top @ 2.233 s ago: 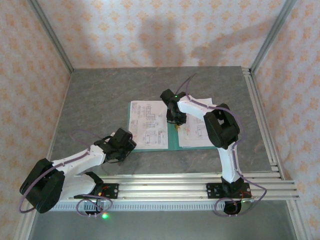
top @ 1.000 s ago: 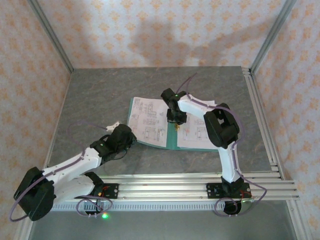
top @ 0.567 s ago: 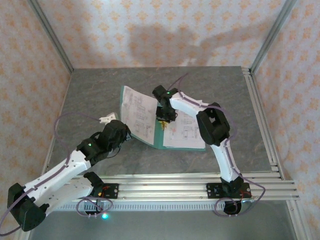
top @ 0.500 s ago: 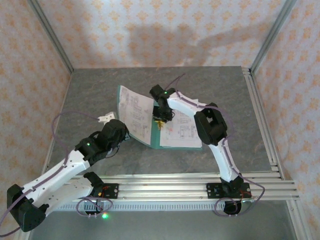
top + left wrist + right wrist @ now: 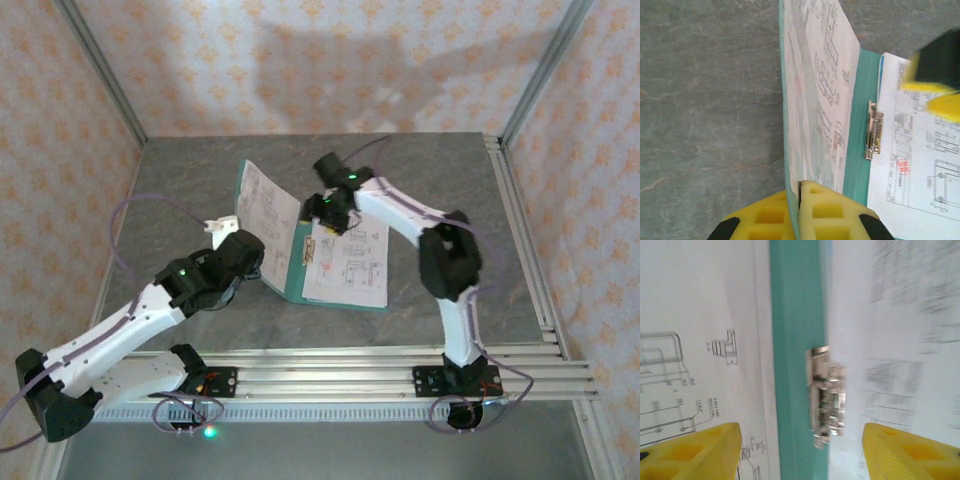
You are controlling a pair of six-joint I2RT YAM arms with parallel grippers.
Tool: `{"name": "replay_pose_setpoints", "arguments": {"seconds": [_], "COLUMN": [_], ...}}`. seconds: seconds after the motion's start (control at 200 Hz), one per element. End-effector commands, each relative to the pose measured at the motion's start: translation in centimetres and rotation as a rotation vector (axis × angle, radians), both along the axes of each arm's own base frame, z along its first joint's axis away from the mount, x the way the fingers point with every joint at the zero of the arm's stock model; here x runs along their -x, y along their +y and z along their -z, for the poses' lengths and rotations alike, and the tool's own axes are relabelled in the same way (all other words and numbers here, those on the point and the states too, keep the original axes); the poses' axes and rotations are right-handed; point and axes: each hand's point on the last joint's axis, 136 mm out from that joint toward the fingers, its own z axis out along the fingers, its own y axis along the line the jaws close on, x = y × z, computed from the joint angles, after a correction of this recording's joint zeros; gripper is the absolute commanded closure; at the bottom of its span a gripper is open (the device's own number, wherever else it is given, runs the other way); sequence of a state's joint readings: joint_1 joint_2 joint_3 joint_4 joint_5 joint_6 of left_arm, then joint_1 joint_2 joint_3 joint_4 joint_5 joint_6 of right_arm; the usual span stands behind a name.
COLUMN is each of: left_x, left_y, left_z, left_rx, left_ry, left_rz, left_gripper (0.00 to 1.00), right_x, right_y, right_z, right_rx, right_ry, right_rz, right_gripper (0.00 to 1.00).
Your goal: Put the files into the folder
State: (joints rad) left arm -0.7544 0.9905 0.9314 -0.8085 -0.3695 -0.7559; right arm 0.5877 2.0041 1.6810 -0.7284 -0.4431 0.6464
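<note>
- The teal folder lay open near the middle of the grey stone-patterned bench, its spine running roughly from 12 to 6 o'clock in the top view.
- The cover on its 9 o'clock side stood tilted up off the bench. One printed file sheet rested against the inner face of that cover, showing black line drawings.
- The left pincer was clamped on the 6 o'clock edge of this raised cover. Its yellow pads were pressed together, with the teal card and the paper's edge caught between them.
- The cover on the 3 o'clock side lay flat on the bench. A second file sheet lay on it, printed with drawings, text and a small red stamp.
- A small metal clip sat on the inner spine, just at the 9 o'clock edge of the flat sheet.
- The right pincer hovered over the 12 o'clock part of the spine, its jaws spread wide and holding nothing.
- In the right wrist view, one yellow finger was at 7 o'clock over one sheet. The other was at 5 o'clock over the other sheet, with the clip and the teal strip between them. That view was blurred on its 3 o'clock side.
- I could not tell whether either finger touched the paper.
- A purple cable looped above the left arm at 9 o'clock of the folder.
</note>
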Motion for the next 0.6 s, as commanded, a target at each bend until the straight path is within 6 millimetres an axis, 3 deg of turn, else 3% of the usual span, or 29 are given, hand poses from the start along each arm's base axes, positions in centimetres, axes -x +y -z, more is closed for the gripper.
{"name": "replay_pose_setpoints", "arguments": {"seconds": [0.0,0.11,0.22,0.3,0.415,0.596], "left_x": [0.2,-0.1,-0.2,0.0,0.5,2.0], "left_y": [0.8,-0.8,-2.7,-4.8,-8.8,-16.4], "left_z": [-1.4,-2.4,-2.6,-2.6,-2.9,-1.9], "left_rx": [-0.172,-0.236,-0.28,-0.31,-0.354,-0.373], "left_ry": [-0.014,-0.043,-0.068,-0.088,-0.124,-0.128], "left_rz": [-0.003,0.017,0.043,0.086,0.171,0.348], "left_gripper": [1.0,1.0,1.0,1.0,1.0,1.0], "right_x": [-1.6,-0.3,1.5,2.0,2.3,2.8], "right_y": [-8.1,-14.7,-18.5,-18.9,-18.3,-18.4], "right_z": [1.3,5.2,8.2,9.3,11.0,12.4], "right_rx": [0.012,0.035,0.038,0.017,0.001,0.011], "right_ry": [-0.003,0.062,0.116,0.134,0.189,0.237], "right_rz": [0.24,0.412,0.541,0.573,0.581,0.604], "right_gripper": [0.39,0.41,0.44,0.49,0.65,0.71]}}
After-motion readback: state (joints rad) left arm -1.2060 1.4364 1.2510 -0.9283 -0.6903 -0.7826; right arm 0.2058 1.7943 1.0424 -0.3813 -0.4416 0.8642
